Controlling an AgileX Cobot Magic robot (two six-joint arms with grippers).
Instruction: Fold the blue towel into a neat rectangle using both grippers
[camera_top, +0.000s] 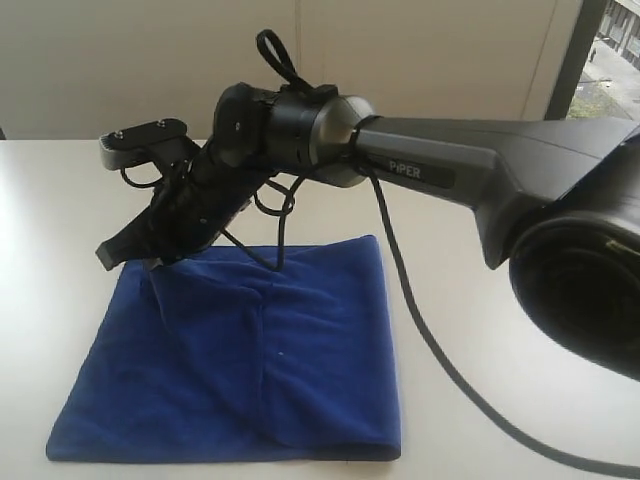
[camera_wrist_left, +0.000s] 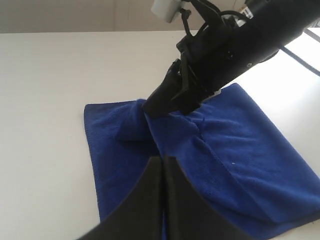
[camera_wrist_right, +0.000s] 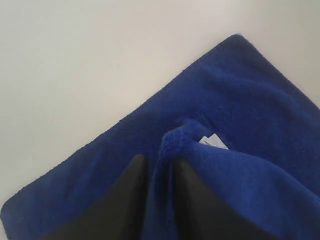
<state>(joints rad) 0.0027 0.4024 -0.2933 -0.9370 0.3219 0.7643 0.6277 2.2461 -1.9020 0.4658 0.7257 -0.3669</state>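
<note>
The blue towel (camera_top: 260, 370) lies folded on the white table (camera_top: 60, 220), with creases across its top layer. My right gripper (camera_top: 150, 262) reaches across to the towel's far left corner and is opening around a pinched-up fold of cloth. In the right wrist view the towel (camera_wrist_right: 240, 90) bunches between the black fingers (camera_wrist_right: 130, 190), and a small white label (camera_wrist_right: 214, 141) shows beside the fold. In the left wrist view my left gripper (camera_wrist_left: 163, 159) is held high off to the side of the towel (camera_wrist_left: 240, 150) with its jaws together and nothing in them. The right gripper (camera_wrist_left: 150, 112) shows there too, near the corner.
The right arm's long grey body (camera_top: 470, 170) spans the scene above the towel's right side. Its black cable (camera_top: 430, 340) trails over the table to the right of the towel. A window (camera_top: 610, 60) is at the far right.
</note>
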